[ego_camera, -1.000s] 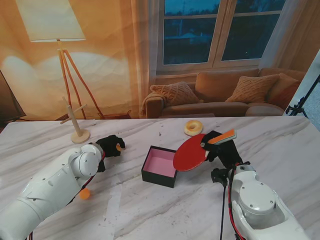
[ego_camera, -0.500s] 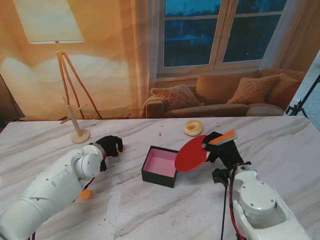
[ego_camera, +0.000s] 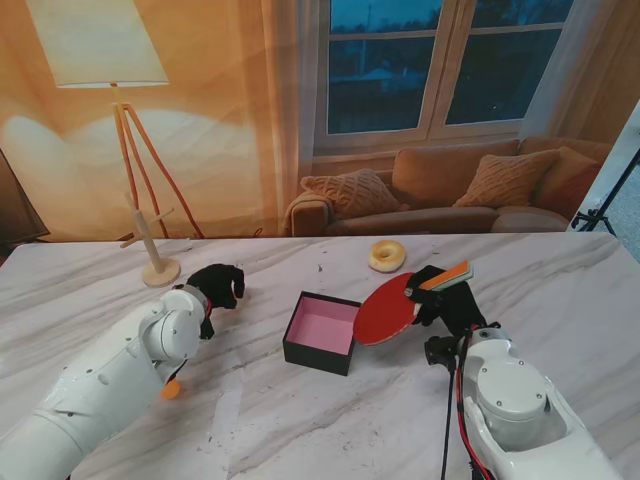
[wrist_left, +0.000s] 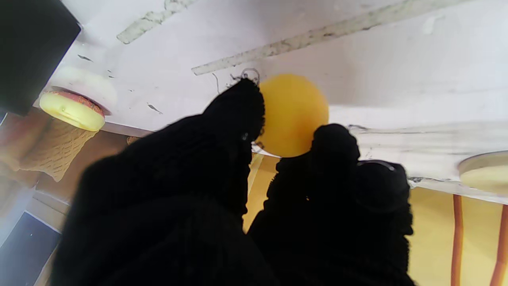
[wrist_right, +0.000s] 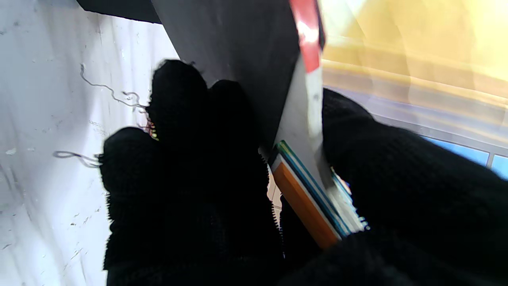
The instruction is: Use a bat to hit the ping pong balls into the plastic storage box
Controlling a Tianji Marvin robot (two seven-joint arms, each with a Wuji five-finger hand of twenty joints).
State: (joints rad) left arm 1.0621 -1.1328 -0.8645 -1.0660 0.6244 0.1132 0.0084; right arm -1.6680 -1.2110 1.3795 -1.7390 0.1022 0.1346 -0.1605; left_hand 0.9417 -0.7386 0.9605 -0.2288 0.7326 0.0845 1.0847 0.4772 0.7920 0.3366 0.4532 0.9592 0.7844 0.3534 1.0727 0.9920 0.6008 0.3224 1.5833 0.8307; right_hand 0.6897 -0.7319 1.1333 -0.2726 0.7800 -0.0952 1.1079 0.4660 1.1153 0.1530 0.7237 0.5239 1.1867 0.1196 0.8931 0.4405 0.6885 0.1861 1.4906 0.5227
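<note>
In the left wrist view an orange ping pong ball (wrist_left: 291, 115) is pinched between two black-gloved fingertips (wrist_left: 238, 107) over the marble table. My left hand (ego_camera: 218, 283) is shut on that ball, left of the box; the stand view does not show the ball. A second orange ball (ego_camera: 170, 388) lies on the table beside my left forearm. The storage box (ego_camera: 322, 332), black outside and pink inside, sits open at the table's middle. My right hand (ego_camera: 440, 295) is shut on the bat's handle (wrist_right: 305, 198), and the red blade (ego_camera: 385, 308) hangs over the box's right edge.
A yellow toy doughnut (ego_camera: 386, 255) lies farther from me than the bat. At the far left stands a small wooden peg stand (ego_camera: 155, 255). A black cable (ego_camera: 447, 420) runs along my right arm. The marble table (ego_camera: 560, 300) stretches to the right.
My left hand has moved a little farther from me and turned, so the ball it holds no longer shows in the stand view. The bat blade has edged slightly right.
</note>
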